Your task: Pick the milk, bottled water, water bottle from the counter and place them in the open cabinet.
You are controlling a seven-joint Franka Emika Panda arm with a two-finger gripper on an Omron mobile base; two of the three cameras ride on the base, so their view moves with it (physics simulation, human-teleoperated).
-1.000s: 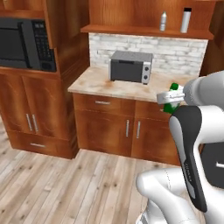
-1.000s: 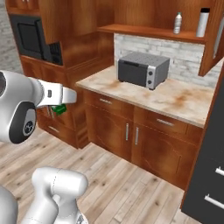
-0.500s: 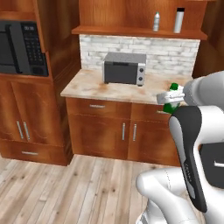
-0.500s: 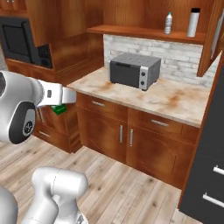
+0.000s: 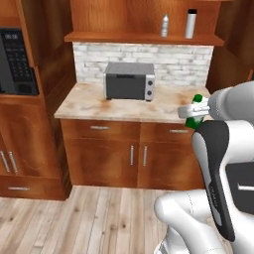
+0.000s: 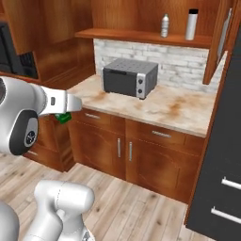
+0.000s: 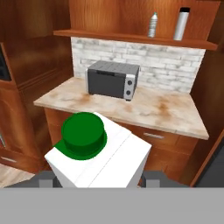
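Arm raised, forearm reaching fwd at about chest height, hand roughly level. Gripper closed on milk: carton sits between the jaws, one fingertip each side of its middle, green cap end sticking out past the tips. In left base view, gripper pokes out from behind the wrist.

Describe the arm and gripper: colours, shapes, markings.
Glossy white rounded arm with dark grey joint bands and a black inset panel along one link. A round grey cap with a small mark sits on the shoulder joint. Gripper: white body, two small dark grey fingertips. No cables visible.
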